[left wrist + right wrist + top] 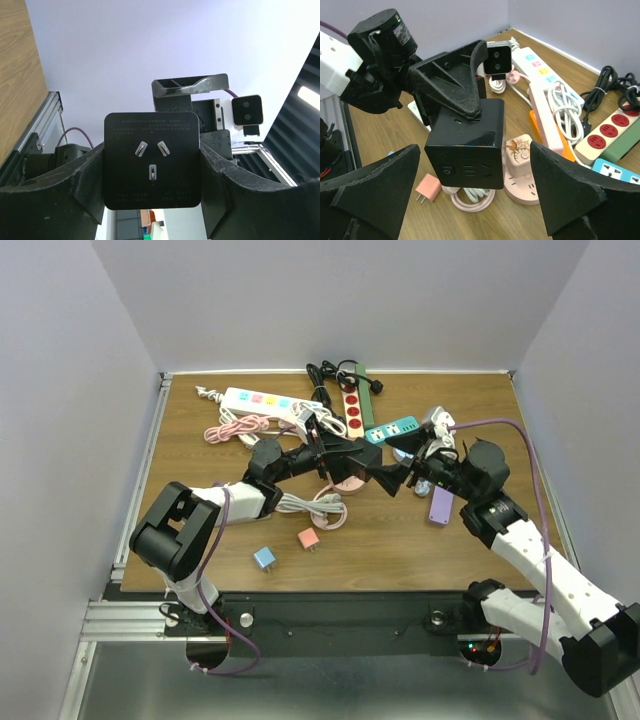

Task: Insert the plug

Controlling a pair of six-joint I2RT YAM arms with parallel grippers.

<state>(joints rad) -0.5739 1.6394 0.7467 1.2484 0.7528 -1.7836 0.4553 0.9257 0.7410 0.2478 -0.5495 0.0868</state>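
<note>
Wooden table (400, 540) strewn with strips (262, 402); above its middle the left pincer (152, 165) clenches the black plug (465, 147) (three prongs (151, 171) facing its wrist camera (498, 59)). Right pincer (395, 478) gapes empty, just beside the plug.

The wooden counter (400, 535) carries several idle items.

- **Far side:** a white power strip (262, 402) with pastel sockets, a coiled pink cable (235, 428) just beside it, and a bundled black cable (325, 375).
- **Far centre:** a cream strip (351, 405) with red sockets lies against a green strip (369, 412). A teal strip (392, 430) sits near them.
- **Near side:** a small blue adapter (264, 558) and a pink adapter (308, 538), close together but not touching.
- **Right:** a purple block (441, 506), possibly an adapter, partly hidden.
</note>
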